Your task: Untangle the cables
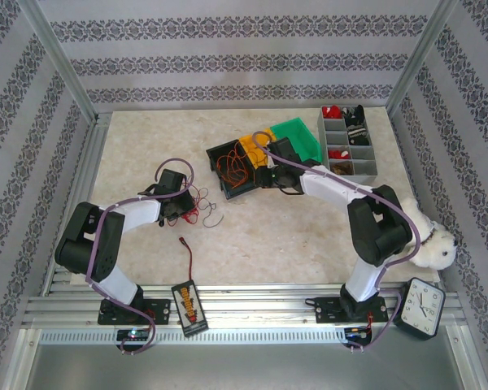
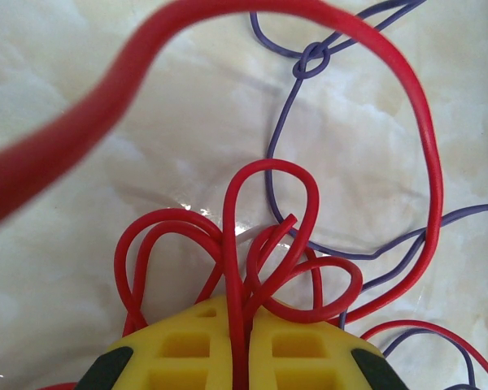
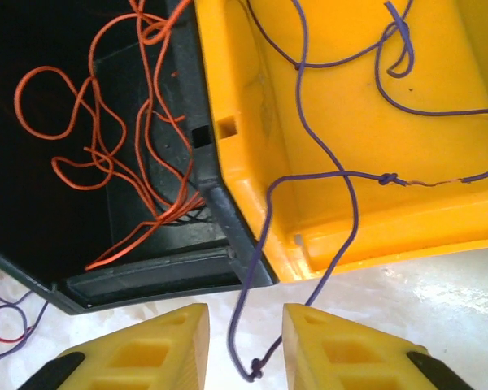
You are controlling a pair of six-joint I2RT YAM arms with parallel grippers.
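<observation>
Pinches a red wire (image 2: 427,162) in the left gripper (image 2: 241,318), fingers shut flat on it, with curls bunched at the tips and purple loops (image 2: 270,162) on the table beside them. Best to keep that pinch low and steady as an anchor (lifted, likely drags the whole tangle along).

Further out, shows the right gripper (image 3: 246,313) parted around a purple wire (image 3: 388,179), knotted end hanging in the gap, not clamped. Should close just above that knot, then draw slowly along the wire's own line, away from the left pinch. Watch for snags on the rim of the yellow bin (image 3: 374,236), where the rest of it lies. Leave the orange wires (image 3: 150,223) in the black bin (image 3: 146,280) beside it; seemingly apart from the others already.

Works on a pale marbled table (image 1: 309,236), smooth, probably letting thin wire slide freely. Has a battery pack (image 1: 189,307) and clock (image 1: 423,302) at the near edge, a plush toy (image 1: 435,244) to the right, a green bin (image 1: 305,134) and grey divided tray (image 1: 350,146) at the far side. Ends in patterned walls (image 1: 228,57) on a metal frame.
</observation>
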